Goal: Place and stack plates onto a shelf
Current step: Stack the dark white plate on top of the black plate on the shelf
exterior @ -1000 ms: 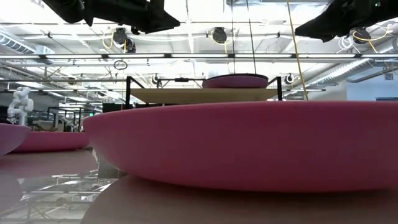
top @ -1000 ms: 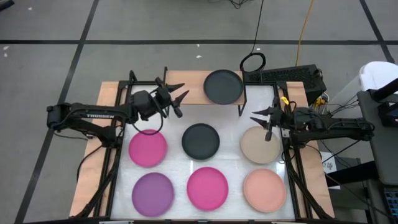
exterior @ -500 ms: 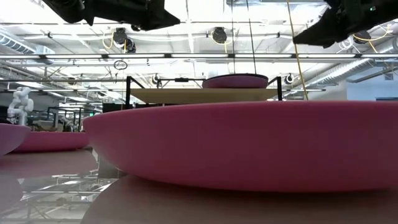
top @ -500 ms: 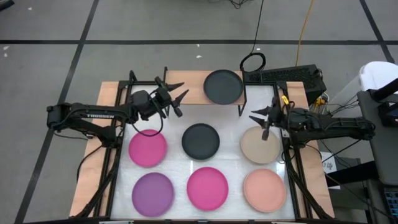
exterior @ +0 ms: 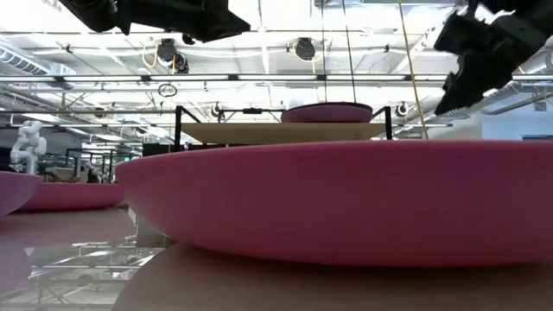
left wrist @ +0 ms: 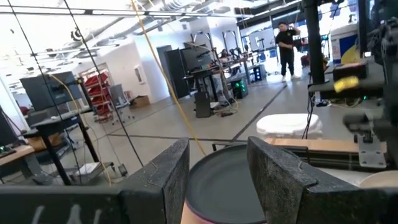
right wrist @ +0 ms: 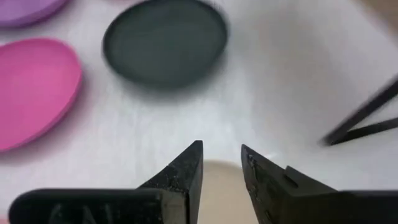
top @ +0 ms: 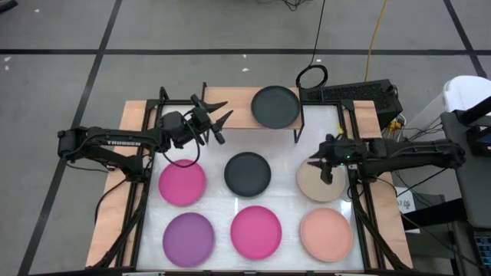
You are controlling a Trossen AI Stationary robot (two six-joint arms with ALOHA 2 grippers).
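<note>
From above, the right gripper, jaws apart, sits right of centre over the upper-left rim of the round matte beige plate. The left gripper waits upper left, jaws apart, beside the light-wood shelf with black legs, which already carries a dark grey plate stack.

Table-level view: a magenta pink plate fills most of the frame (not much help).

Left wrist view: the stack's dark top plate is just ahead.

Right wrist view: the fingers are still well above the beige rim. Risk as I see it: a shallow rim pinch could slip and skid the plate.
</note>
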